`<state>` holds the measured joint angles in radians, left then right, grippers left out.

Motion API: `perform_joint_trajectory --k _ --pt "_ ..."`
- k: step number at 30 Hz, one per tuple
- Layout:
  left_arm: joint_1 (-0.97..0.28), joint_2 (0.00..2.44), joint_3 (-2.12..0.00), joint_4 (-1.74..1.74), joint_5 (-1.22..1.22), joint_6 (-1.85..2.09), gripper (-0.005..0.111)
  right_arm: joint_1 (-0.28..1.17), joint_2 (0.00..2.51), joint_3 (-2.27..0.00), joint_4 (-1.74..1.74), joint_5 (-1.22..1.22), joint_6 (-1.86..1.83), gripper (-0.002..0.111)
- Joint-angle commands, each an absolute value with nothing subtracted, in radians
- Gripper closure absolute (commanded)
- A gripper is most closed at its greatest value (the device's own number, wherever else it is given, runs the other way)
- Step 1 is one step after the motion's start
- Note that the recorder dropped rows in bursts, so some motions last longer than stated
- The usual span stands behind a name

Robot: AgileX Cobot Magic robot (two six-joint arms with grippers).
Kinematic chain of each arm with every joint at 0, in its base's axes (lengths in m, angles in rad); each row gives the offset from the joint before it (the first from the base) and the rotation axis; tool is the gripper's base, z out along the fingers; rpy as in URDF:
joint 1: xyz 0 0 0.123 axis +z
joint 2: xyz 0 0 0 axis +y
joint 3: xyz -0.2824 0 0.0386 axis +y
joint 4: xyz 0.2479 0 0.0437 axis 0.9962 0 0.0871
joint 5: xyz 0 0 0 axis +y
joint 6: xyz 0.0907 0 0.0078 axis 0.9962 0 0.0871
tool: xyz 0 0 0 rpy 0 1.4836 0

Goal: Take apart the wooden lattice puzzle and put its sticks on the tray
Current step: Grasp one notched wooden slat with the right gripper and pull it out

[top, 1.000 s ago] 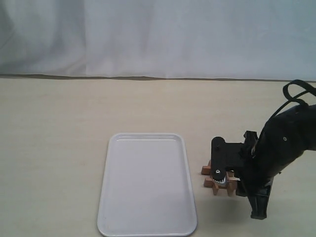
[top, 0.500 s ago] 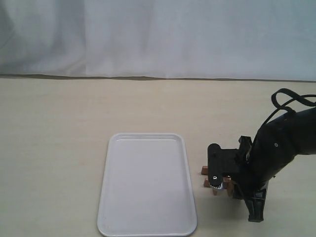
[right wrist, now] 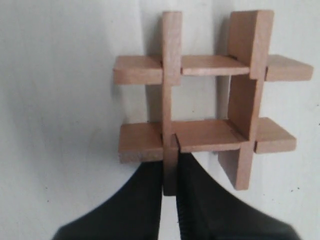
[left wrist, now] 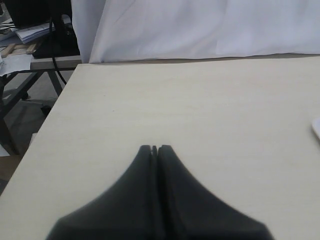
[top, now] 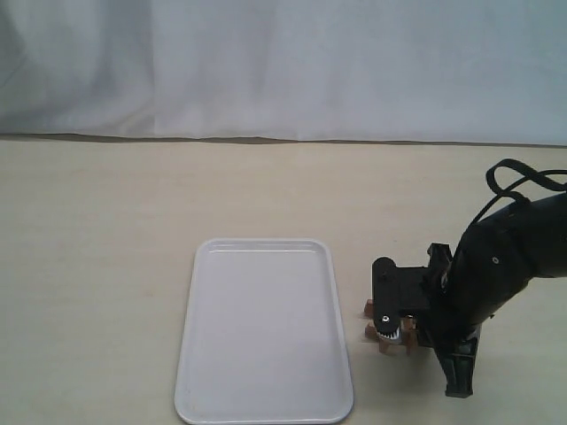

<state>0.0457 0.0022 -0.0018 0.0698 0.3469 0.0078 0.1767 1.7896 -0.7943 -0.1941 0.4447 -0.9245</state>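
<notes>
The wooden lattice puzzle (right wrist: 210,100) is a light-brown hash-shaped grid lying on the table just right of the tray (top: 263,332), mostly hidden under the arm in the exterior view, where only its brown ends (top: 369,308) show. My right gripper (right wrist: 170,162) is shut on the near end of one stick (right wrist: 171,75) of the grid, which is still interlocked with the others. The large white tray holds nothing. My left gripper (left wrist: 154,148) is shut with nothing in it, over bare table far from the puzzle, and does not appear in the exterior view.
A white cloth backdrop (top: 283,66) hangs behind the beige table (top: 106,221). The left wrist view shows the table's side edge (left wrist: 50,115) with clutter and a stand beyond it, and a sliver of the tray's rim (left wrist: 316,128).
The right arm has sunk lower onto the puzzle and shifted slightly left over the first half second, then held almost still. The tray has not moved.
</notes>
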Motion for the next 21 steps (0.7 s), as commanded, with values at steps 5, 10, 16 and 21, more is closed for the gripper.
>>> perform_joint_trajectory --k 5,10,16,21 --pt "0.046 0.000 0.000 0.069 0.330 0.007 0.107 0.180 1.788 -0.792 -0.202 0.455 -0.927 0.100" --pt "0.046 0.000 0.000 0.069 0.330 0.007 0.107 0.188 1.788 -0.792 -0.202 0.476 -0.927 0.100" --pt "0.046 0.000 0.000 0.069 0.330 0.007 0.107 0.188 1.788 -0.792 -0.202 0.489 -0.927 0.100" --pt "0.046 0.000 0.000 0.069 0.330 0.007 0.107 0.188 1.784 -0.799 -0.202 0.507 -0.927 0.100"
